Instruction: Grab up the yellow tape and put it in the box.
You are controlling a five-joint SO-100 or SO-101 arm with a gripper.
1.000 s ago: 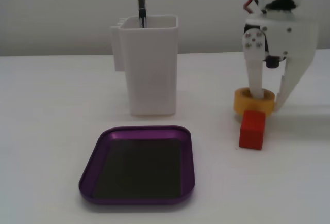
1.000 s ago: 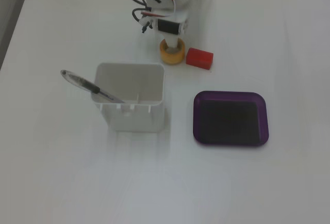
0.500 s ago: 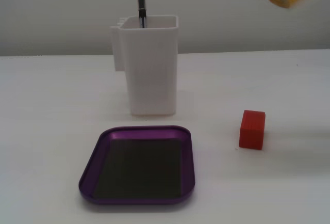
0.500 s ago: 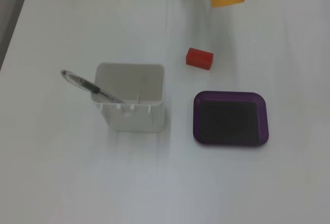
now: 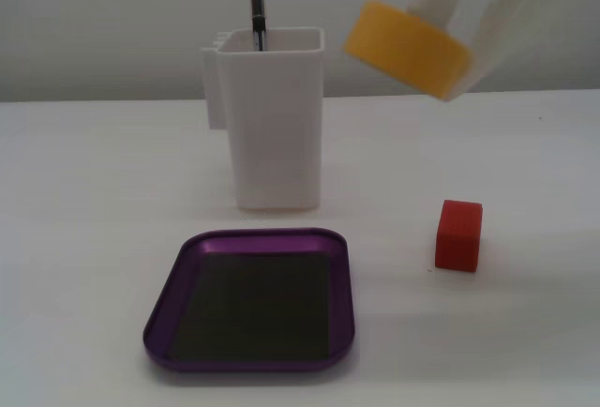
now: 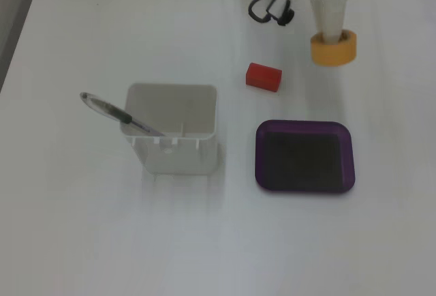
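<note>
The yellow tape (image 5: 405, 47) hangs tilted in the air, above and to the right of the white container in a fixed view. My white gripper (image 5: 450, 58) is shut on it, with one finger through the hollow core and the other against the outer wall. In the fixed view from above, the yellow tape (image 6: 345, 52) and gripper (image 6: 333, 37) are beyond the box, toward the top right. The box (image 5: 253, 236) is a shallow purple tray with a dark floor, lying low on the table with nothing in it (image 6: 304, 125).
A tall white container (image 5: 277, 130) holding a pen (image 6: 116, 113) stands behind the tray in a fixed view. A red block (image 5: 459, 234) sits on the table to the tray's right, and the red block (image 6: 263, 76) lies between tape and container from above. Black cables (image 6: 269, 6) hang by the arm.
The gripper closed on the tape beside the red block and lifted it off the table. Since half a second ago the tape has come lower and nearer the tray.
</note>
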